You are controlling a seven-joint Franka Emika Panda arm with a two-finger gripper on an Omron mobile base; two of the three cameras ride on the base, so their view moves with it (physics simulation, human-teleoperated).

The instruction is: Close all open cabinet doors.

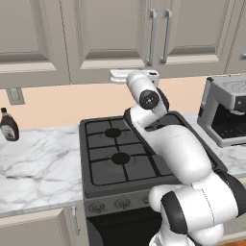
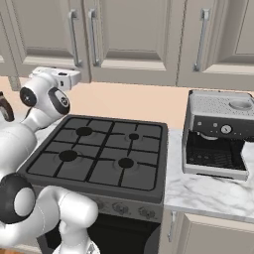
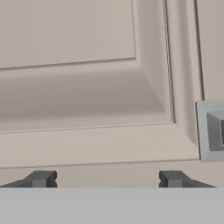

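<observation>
Tall taupe-grey cabinet doors run along the wall above the stove. The door (image 1: pixel 108 33) with a silver bar handle (image 1: pixel 153 36) meets its neighbour (image 1: pixel 192 24), and the left door of the pair still stands slightly ajar. My gripper (image 1: pixel 126 76) is raised just below that door's bottom edge. In the right base view the gripper (image 2: pixel 63 77) sits under the door (image 2: pixel 42 30) by its handle (image 2: pixel 73 37). In the hand view the gripper (image 3: pixel 106 179) is open and holds nothing, very close to the door's lower framed corner (image 3: pixel 87 96). The handle's foot (image 3: pixel 212 131) is at the right.
A black gas stove (image 1: pixel 120 149) stands below the arm. A silver coffee machine (image 2: pixel 218 134) sits on the marble counter (image 1: pixel 38 163) to the right. A dark syrup bottle (image 1: pixel 8 126) and a wall outlet (image 1: pixel 15 96) are at the left.
</observation>
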